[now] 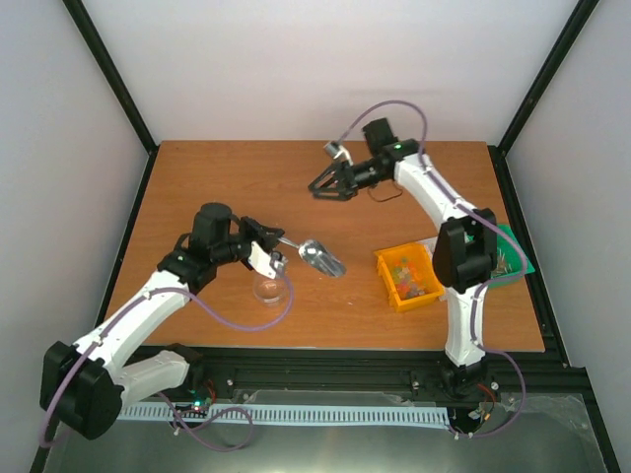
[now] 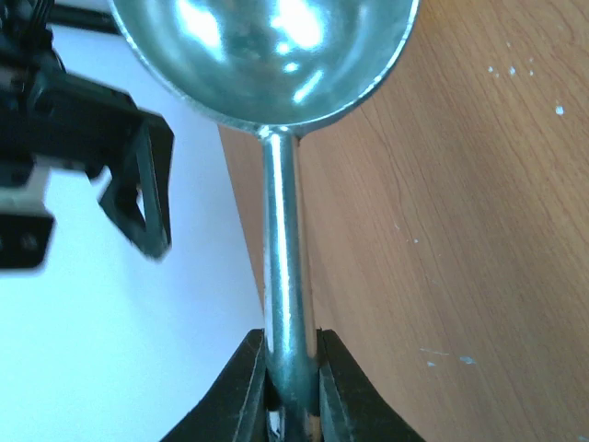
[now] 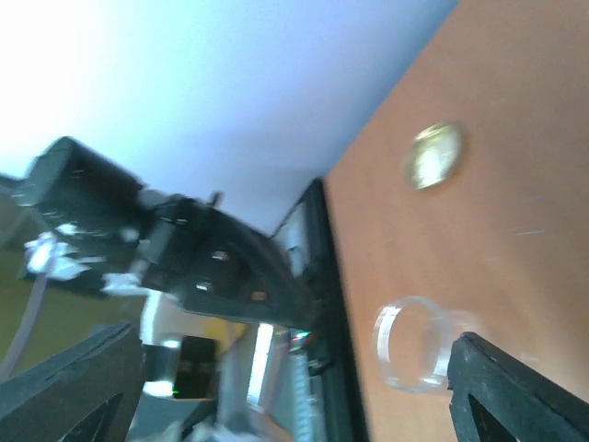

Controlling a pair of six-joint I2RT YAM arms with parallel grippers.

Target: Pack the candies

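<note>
Orange bin [image 1: 385, 268] holds the candies [image 1: 411, 276], a mixed-colour heap. It sits right of bench [image 1: 197, 177] centre, beside the right arm's elbow. Single candies are too small to tell which way they point. The bin's long axis runs near-to-far, with the far end skewed slightly left.

Left gripper [image 1: 279, 251] [image 2: 293, 391] is clenched on the scoop [image 1: 321, 256] [image 2: 281, 267] at the handle end. The scoop's long axis runs left-to-right and its bowl points toward the orange bin. The bowl looks empty in the left wrist view. Bare wood lies between bowl and bin.

Jar [image 1: 269, 289] [image 3: 409, 343] stands uncapped just near-side of the left gripper. Its gold lid [image 3: 433, 155] lies on the bench, apart from it.

Right gripper [image 1: 330, 193] is released, fingers spread wide, raised over the rear half of the bench and facing left. Wood below it is bare.

Green bin [image 1: 515, 258] sits at the right bench edge, mostly hidden by the right arm. The orange bin's near end stands back from the near bench edge, with a strip of wood between them.
</note>
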